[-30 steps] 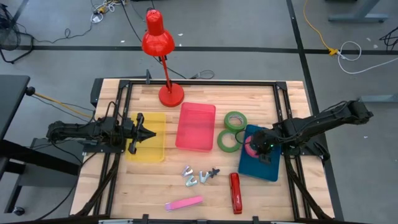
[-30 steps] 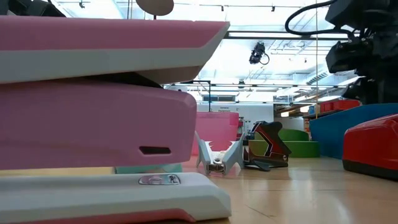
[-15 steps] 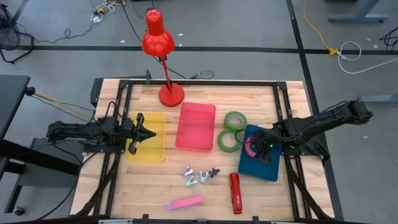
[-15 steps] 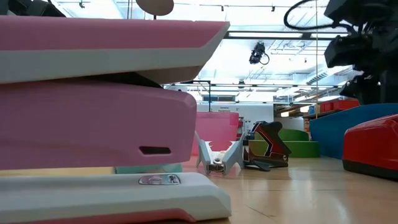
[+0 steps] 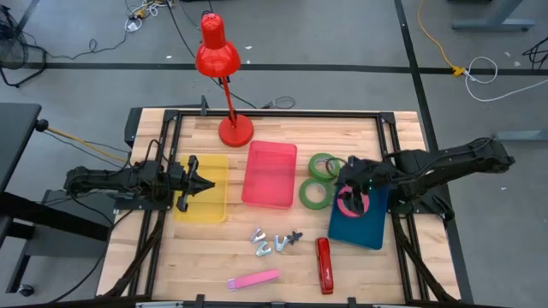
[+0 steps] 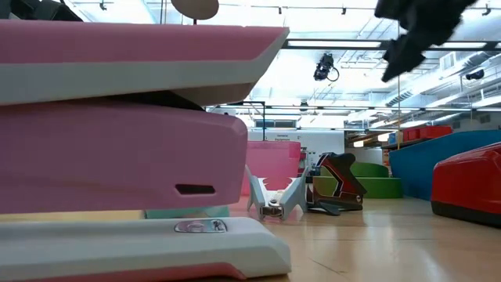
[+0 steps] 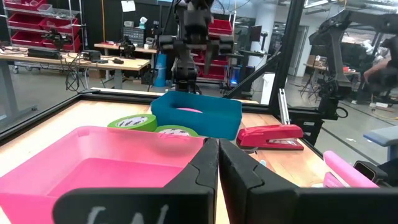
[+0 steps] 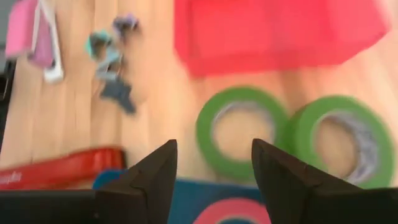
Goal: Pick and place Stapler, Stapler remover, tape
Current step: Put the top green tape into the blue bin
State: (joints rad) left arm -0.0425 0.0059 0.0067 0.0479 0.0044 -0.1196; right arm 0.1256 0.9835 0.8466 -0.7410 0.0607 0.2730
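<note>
Our right pincer (image 5: 347, 177) hangs open and empty over the near edge of the blue bin (image 5: 364, 224). The pink tape (image 5: 351, 203) lies flat inside that bin. Two green tapes (image 5: 323, 165) sit on the counter (image 5: 402, 265) just beside the bin, next to the pink tray (image 5: 270, 174). Our left pincer (image 5: 199, 182) is closed tight over the yellow tray (image 5: 214, 205).

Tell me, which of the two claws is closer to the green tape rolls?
The right. The right gripper hangs open just beside the green tape rolls, above the blue bin's edge. The left gripper waits shut over the yellow tray, beyond the pink bin.
</note>
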